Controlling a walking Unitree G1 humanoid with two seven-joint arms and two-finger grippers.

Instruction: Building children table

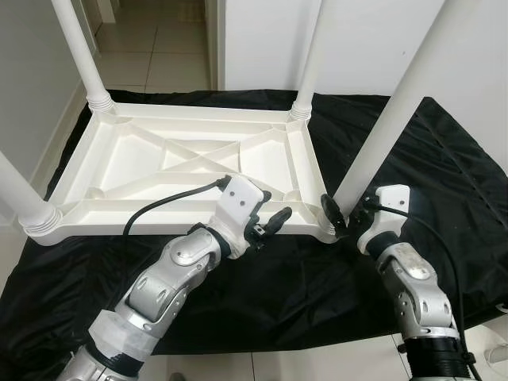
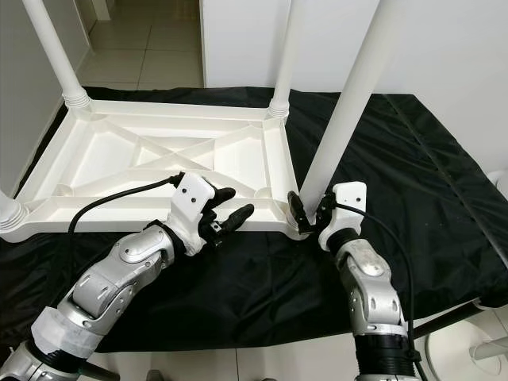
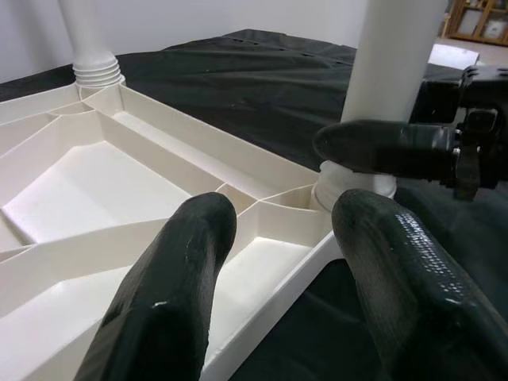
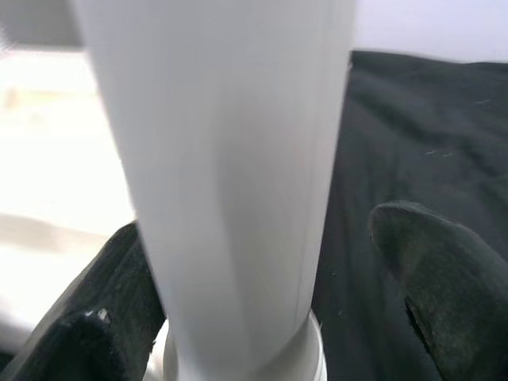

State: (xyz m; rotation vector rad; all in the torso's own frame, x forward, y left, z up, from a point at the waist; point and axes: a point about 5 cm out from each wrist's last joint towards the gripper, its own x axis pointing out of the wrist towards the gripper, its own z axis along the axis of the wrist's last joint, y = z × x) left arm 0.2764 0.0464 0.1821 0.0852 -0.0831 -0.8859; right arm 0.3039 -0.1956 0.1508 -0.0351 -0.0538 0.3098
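A white plastic children's table (image 1: 198, 159) lies upside down on a black cloth (image 1: 317, 286), with its legs pointing up. My right gripper (image 1: 347, 208) stands open around the base of the near-right leg (image 1: 389, 119). In the right wrist view one finger rests against that leg (image 4: 230, 159) and the other finger (image 4: 432, 262) stands apart from it. My left gripper (image 1: 275, 208) is open and empty, hovering over the table's near rim just left of that corner. The left wrist view has its fingers (image 3: 182, 270) above the ribbed underside (image 3: 87, 182).
Three more legs stand at the far left (image 1: 79, 48), far right (image 1: 309, 63) and near left (image 1: 20, 194) corners. White walls lie behind and a tiled passage (image 1: 159, 48) runs beyond the cloth. A white object (image 1: 500, 349) sits on the floor at the near right.
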